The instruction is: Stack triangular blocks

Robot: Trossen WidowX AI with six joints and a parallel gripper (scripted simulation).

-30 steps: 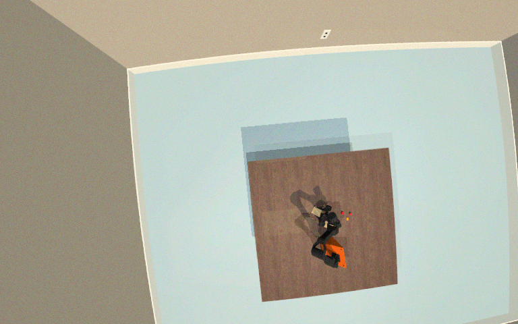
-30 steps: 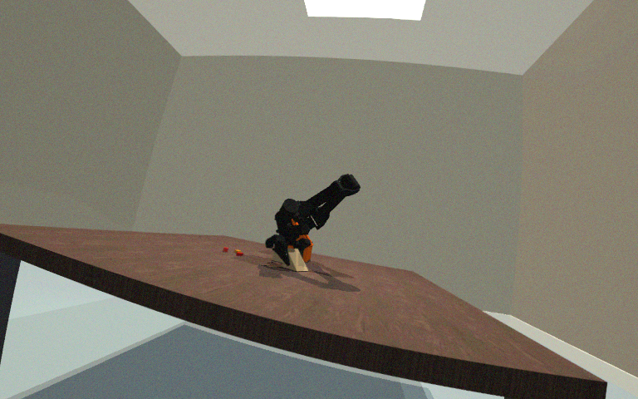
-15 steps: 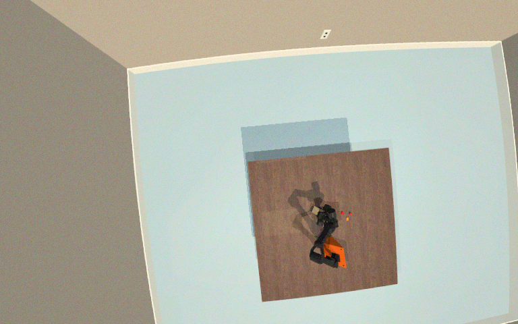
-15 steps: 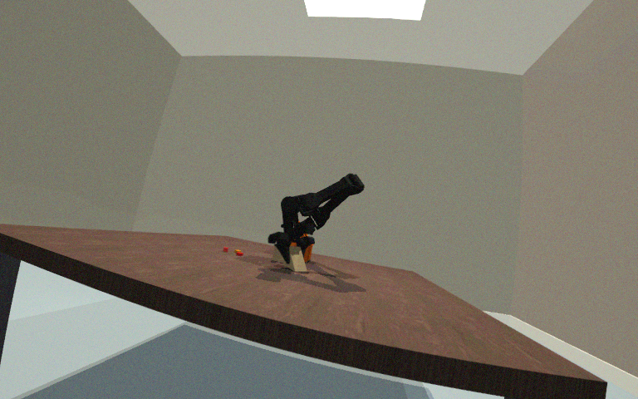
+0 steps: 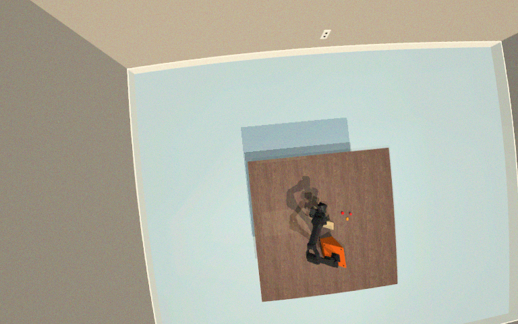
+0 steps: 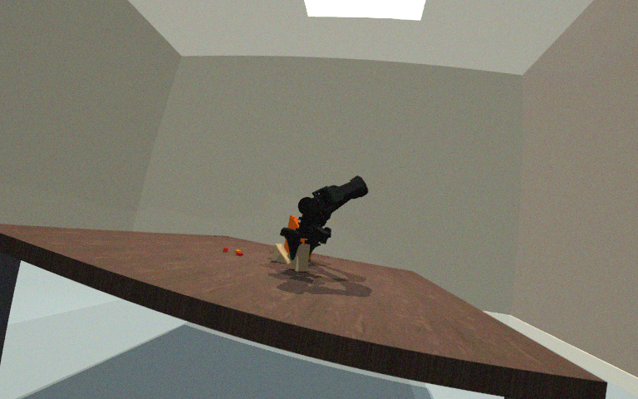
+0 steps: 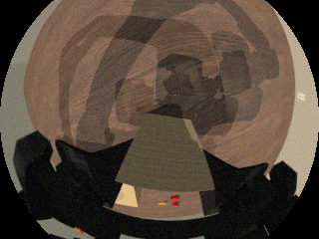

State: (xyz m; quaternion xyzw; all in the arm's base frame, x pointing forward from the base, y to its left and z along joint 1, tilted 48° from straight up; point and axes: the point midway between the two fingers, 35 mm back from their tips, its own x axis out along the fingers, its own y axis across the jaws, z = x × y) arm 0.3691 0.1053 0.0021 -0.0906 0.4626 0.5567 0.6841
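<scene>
My gripper is shut on one triangular block. This held block is between the fingers, with a broad shaded face toward the wrist camera; in the exterior view its lower end is close to the table top, and any gap is hard to judge. In the top view the arm mostly hides it. The other triangular block rests on the table near the arm's base, with a pale sloped face showing. It is apart from the held block in the wrist view.
The wooden table carries the orange base of the arm. Two small red pieces and a small orange piece lie beyond the resting block.
</scene>
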